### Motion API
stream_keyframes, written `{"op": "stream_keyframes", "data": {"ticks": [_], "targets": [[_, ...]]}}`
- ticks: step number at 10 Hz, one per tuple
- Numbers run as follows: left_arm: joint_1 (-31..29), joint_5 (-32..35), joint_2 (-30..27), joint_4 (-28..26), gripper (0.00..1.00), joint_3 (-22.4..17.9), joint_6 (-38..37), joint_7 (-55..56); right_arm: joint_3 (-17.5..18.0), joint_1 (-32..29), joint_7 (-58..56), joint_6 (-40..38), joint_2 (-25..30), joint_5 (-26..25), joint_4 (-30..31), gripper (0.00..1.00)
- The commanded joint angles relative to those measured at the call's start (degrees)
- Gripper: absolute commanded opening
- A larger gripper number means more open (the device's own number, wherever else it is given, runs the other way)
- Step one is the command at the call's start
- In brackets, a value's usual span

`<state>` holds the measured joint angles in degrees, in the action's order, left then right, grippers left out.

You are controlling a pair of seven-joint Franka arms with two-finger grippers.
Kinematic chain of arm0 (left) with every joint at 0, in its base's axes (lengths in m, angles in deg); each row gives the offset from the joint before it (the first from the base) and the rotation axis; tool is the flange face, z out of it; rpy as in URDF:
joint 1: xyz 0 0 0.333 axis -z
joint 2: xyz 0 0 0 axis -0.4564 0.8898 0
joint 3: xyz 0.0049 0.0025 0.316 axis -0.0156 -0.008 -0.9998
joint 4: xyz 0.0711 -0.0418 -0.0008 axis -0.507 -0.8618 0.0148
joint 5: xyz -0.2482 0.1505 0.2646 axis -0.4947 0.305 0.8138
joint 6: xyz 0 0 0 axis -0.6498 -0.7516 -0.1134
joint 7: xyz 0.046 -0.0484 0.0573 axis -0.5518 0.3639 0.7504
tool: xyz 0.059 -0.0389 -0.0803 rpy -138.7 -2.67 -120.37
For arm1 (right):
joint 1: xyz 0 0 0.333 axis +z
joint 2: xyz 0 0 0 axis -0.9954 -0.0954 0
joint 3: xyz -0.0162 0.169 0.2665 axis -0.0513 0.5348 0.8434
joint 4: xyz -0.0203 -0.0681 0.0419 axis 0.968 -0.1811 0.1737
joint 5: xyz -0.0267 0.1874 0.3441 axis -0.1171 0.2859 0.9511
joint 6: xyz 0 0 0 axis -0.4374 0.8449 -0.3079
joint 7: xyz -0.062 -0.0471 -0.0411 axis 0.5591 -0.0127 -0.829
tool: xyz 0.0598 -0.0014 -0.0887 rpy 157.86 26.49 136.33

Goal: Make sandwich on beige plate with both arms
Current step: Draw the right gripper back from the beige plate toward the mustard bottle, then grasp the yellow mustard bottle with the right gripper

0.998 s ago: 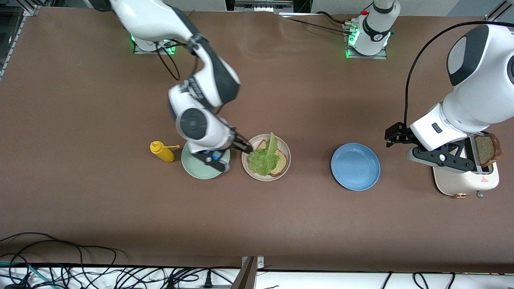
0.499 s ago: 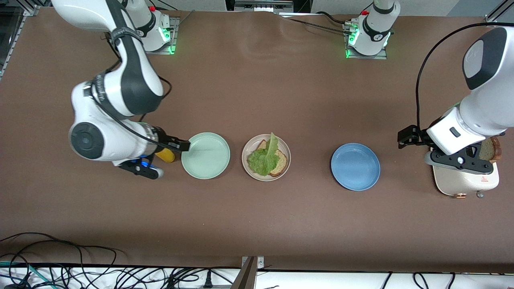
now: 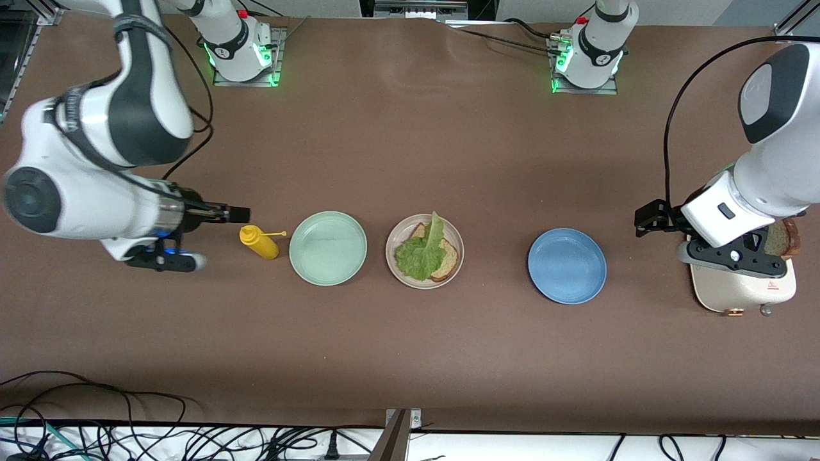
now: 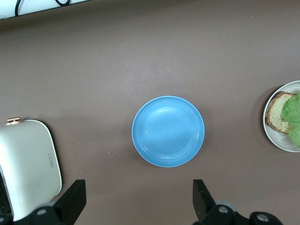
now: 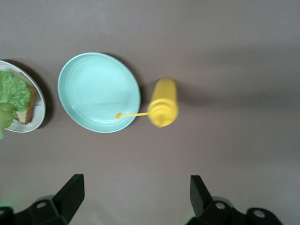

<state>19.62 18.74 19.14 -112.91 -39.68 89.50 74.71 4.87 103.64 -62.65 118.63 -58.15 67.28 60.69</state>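
Toaster (image 3: 743,288) nearest, one slice (image 3: 778,238) standing in its slot. Left gripper (image 4: 139,199) hangs over it, fingers spread, empty.

Likely step: fetch that slice. Drop straight down, pinch its flat faces, lift clear before swinging toward 9 o'clock, over the blue plate (image 3: 567,266).

Beige plate (image 3: 393,269) mid-row, holding bread (image 3: 448,259) under lettuce (image 3: 419,253). Mint plate (image 3: 328,248) at its 9 o'clock, then the bottle (image 3: 259,242).

Right gripper (image 5: 136,192) is moving up and away toward 9 o'clock, spread and empty (just 9 o'clock of the bottle).

Count: three plates, two slices, one leaf, one bottle, one toaster.
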Motion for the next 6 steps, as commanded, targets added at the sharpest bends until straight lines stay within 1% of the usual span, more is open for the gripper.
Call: {"op": "stream_keyframes", "data": {"ticks": [1, 2, 3, 4, 6], "targets": [[-0.29, 1.0, -0.63, -0.06, 1.0, 0.25, -0.7, 0.32, 1.68, -2.33, -10.61, 13.35, 13.04, -0.85, 20.67, 1.0], [-0.38, 1.0, -0.63, -0.06, 1.0, 0.25, -0.7, 0.4, 1.68, -2.77, -15.45, 18.28, 15.95, -0.86, 25.96, 1.0], [-0.38, 1.17, -0.63, 0.2, 1.0, 0.34, -0.7, 0.32, 1.68, -2.95, -21.76, 22.33, 17.9, -0.51, 29.5, 1.0], [-0.29, 1.7, -0.63, 0.38, 1.0, 0.43, -0.7, 0.32, 1.68, -3.03, -28.26, 25.07, 18.87, -0.33, 31.62, 1.0], [-0.64, 1.0, -0.63, 0.73, 1.0, 0.25, -0.78, 0.23, 1.77, -3.12, -39.35, 27.89, 18.97, -0.07, 32.95, 1.0]]}}
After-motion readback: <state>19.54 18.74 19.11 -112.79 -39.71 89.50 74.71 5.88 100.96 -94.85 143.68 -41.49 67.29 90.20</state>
